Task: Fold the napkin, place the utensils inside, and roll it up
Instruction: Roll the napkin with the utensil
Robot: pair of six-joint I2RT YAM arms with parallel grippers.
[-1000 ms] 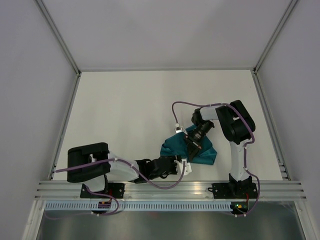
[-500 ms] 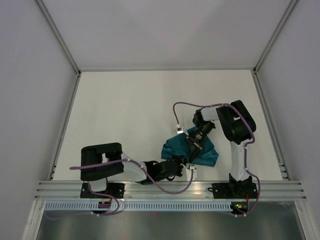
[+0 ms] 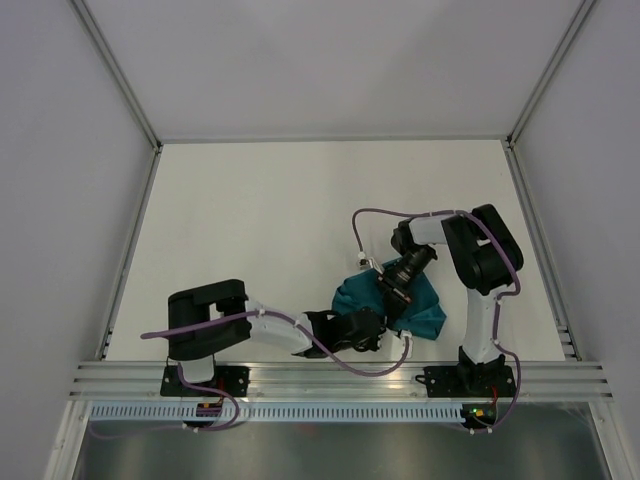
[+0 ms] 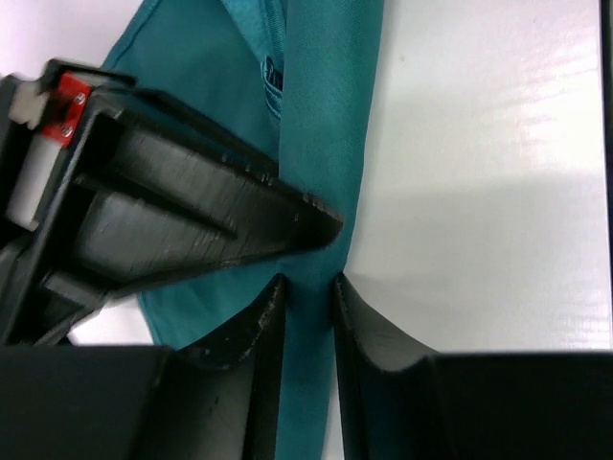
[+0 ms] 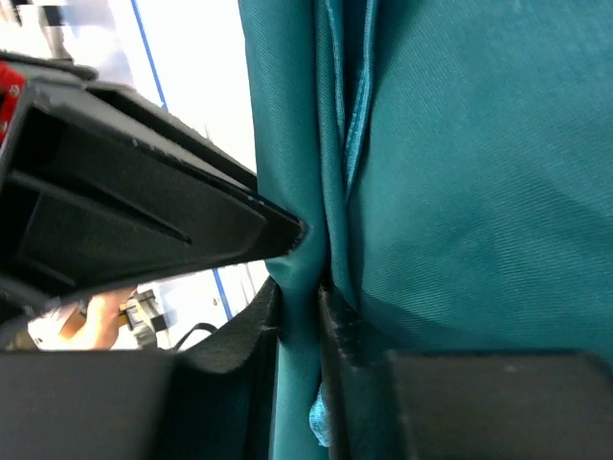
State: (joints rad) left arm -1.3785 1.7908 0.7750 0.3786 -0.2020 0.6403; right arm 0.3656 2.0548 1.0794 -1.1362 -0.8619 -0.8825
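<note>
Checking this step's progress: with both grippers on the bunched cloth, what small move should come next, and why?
Probably draw the two grips apart to spread the napkin flat. The left gripper and right gripper each pinch a fold of it, and it lies crumpled in a heap, not flat enough to fold.

The napkin [image 3: 425, 312] lies bunched on the tabletop [image 3: 250, 220] in the lower centre-right of the top view, just behind the front rail [image 3: 330, 375]. The left arm [image 3: 270, 328] reaches from the lower left along the near edge toward the right, and the left gripper [image 3: 383, 335] sits at the napkin's lower-left edge. The right arm [image 3: 480, 265] stands to the napkin's right and bends over it. The right gripper [image 3: 392, 290] is on the napkin's lower-middle part, just above the left gripper in the frame. In the left wrist view a strip of napkin runs from top centre down between the jaws, with bare tabletop to its right. In the right wrist view the napkin fills the centre and right, and a fold runs down between the jaws at the bottom.
</note>
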